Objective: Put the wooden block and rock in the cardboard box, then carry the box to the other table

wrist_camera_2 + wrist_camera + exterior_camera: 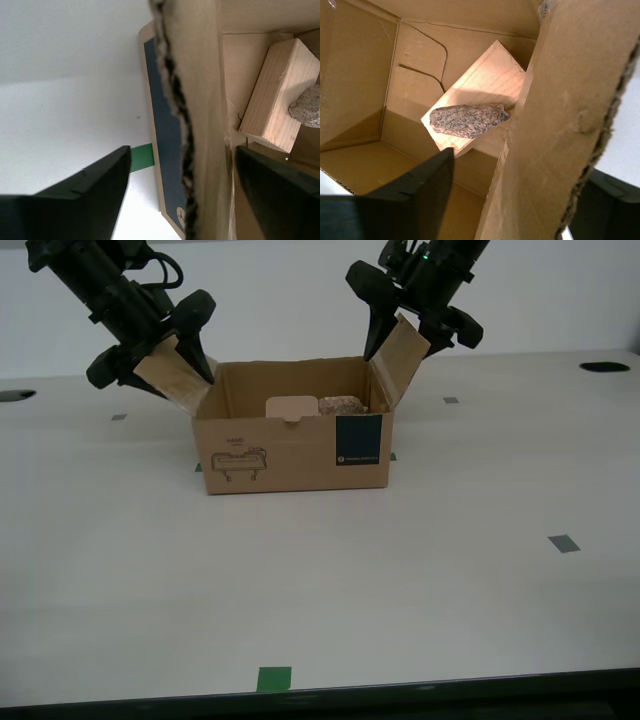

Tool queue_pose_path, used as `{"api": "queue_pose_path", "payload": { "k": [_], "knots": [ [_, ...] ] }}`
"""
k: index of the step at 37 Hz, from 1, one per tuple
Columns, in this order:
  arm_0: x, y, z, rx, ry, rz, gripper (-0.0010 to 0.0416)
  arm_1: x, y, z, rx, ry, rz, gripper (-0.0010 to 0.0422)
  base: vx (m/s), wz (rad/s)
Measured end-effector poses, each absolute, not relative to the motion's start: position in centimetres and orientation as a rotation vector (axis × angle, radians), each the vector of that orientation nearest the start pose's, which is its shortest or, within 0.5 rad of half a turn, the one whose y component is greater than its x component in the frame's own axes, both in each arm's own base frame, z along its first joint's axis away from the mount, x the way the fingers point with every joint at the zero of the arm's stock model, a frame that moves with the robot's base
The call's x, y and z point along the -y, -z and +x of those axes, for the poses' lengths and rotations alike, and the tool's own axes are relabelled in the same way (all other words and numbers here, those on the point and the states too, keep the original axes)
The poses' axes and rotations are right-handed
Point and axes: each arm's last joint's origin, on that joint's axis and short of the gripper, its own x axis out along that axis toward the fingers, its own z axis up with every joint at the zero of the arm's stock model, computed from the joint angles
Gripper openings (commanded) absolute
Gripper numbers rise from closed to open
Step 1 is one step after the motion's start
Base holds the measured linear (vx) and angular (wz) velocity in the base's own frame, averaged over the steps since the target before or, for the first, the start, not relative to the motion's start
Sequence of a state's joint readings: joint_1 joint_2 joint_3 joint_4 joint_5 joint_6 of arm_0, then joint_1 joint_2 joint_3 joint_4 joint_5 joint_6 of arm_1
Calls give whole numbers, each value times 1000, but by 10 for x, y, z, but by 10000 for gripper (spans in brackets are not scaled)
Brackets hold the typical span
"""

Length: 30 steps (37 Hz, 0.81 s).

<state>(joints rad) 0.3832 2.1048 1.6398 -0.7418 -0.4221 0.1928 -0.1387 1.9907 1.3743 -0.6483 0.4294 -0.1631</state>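
The white table (420,590) is being occupied by the cardboard box (290,455). Each side flap is being straddled by spread jaws not pressed to it: my first gripper (155,373) at the exterior view's left, my second gripper (402,352) at its right. Inside the box, the wooden block (480,85) is being topped by the rock (467,120).

The white table (420,580) fills most of the exterior view; the cardboard box (290,445) sits at upper centre, among scattered green tape marks (273,678).
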Motion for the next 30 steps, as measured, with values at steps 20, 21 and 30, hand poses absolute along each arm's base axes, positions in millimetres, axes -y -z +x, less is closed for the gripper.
{"api": "queue_pose_path", "payload": {
  "k": [20,21,30],
  "knots": [
    [-174,-186,397,-1317,-561,208,-1,67,-164,386,-1300,405,-351,4,0,0],
    [-174,-186,397,-1319,-558,211,0,67,-164,386,-1299,405,-351,-1,0,0],
    [-174,-186,397,-1321,-554,217,-1,67,-165,386,-1294,405,-350,-1,0,0]
  ]
}}
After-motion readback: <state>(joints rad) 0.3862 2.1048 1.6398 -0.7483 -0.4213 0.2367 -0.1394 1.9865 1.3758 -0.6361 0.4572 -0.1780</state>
